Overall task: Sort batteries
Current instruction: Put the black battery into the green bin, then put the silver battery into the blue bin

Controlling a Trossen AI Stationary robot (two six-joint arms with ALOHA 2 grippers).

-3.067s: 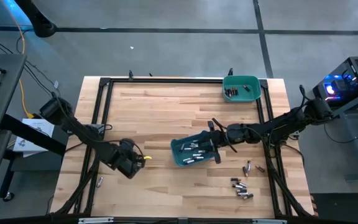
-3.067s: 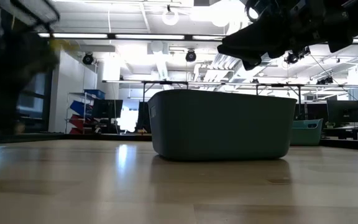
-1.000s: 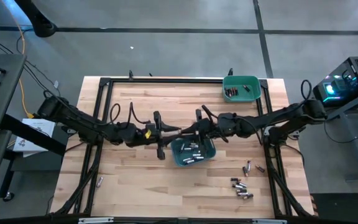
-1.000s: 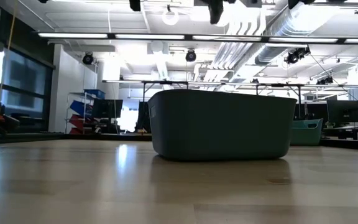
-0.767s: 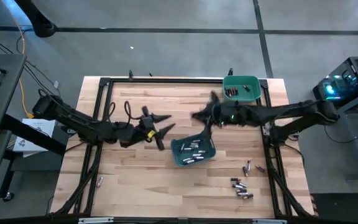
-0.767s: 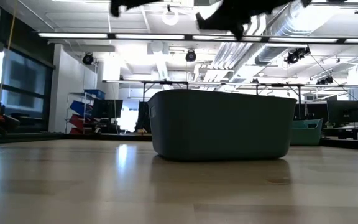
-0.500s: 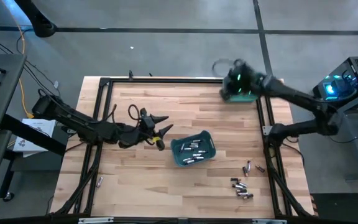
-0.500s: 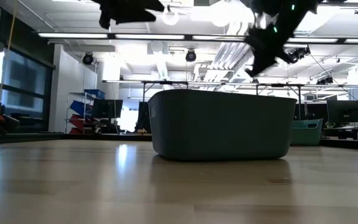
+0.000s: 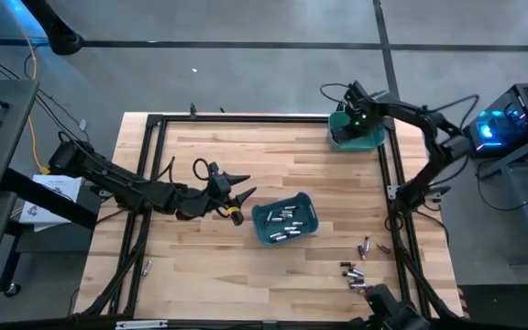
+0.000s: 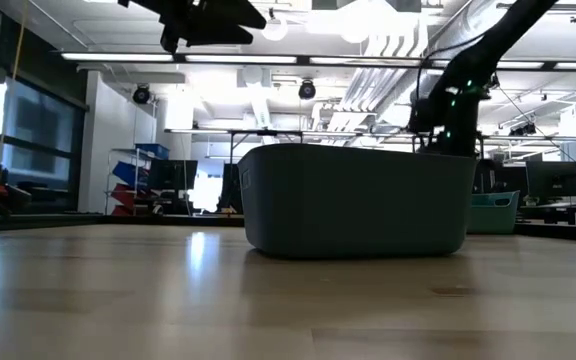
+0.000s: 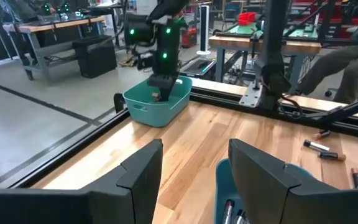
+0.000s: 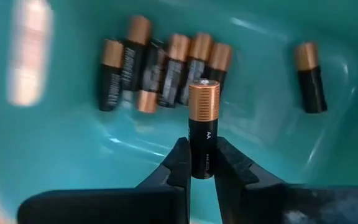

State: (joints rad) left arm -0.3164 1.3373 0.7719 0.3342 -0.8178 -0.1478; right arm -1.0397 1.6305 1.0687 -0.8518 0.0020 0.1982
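My right gripper [image 9: 356,124] hangs over the far-right teal bin [image 9: 375,139], pointing down, shut on a black-and-copper battery [image 12: 203,112]. Several like batteries [image 12: 166,68] lie on that bin's floor. My left gripper [image 9: 238,196] stands open just left of the centre teal bin [image 9: 285,236], nothing between its fingers [image 11: 143,168]. The centre bin holds several silvery batteries [image 9: 286,218]. More loose batteries [image 9: 356,273] lie on the table at the near right. My right gripper pinches the battery's black end [image 12: 202,158] between its two fingers, which come from above and lie along it. The battery stands on end, its copper end [image 12: 204,93] pointing up in the far-right bin, above the batteries lying there.
A black frame [image 9: 154,124] runs around the wooden table. One battery [image 9: 147,268] lies near the left rail. A dark shape [image 9: 388,307] shows at the table's near right edge. In the low view the centre bin [image 10: 358,200] hides the table's middle.
My right gripper has swung from above the centre bin to the far-right bin, tipped until it points down, and sunk toward it with the battery. My left gripper has risen and moved right and toward the table's far edge.
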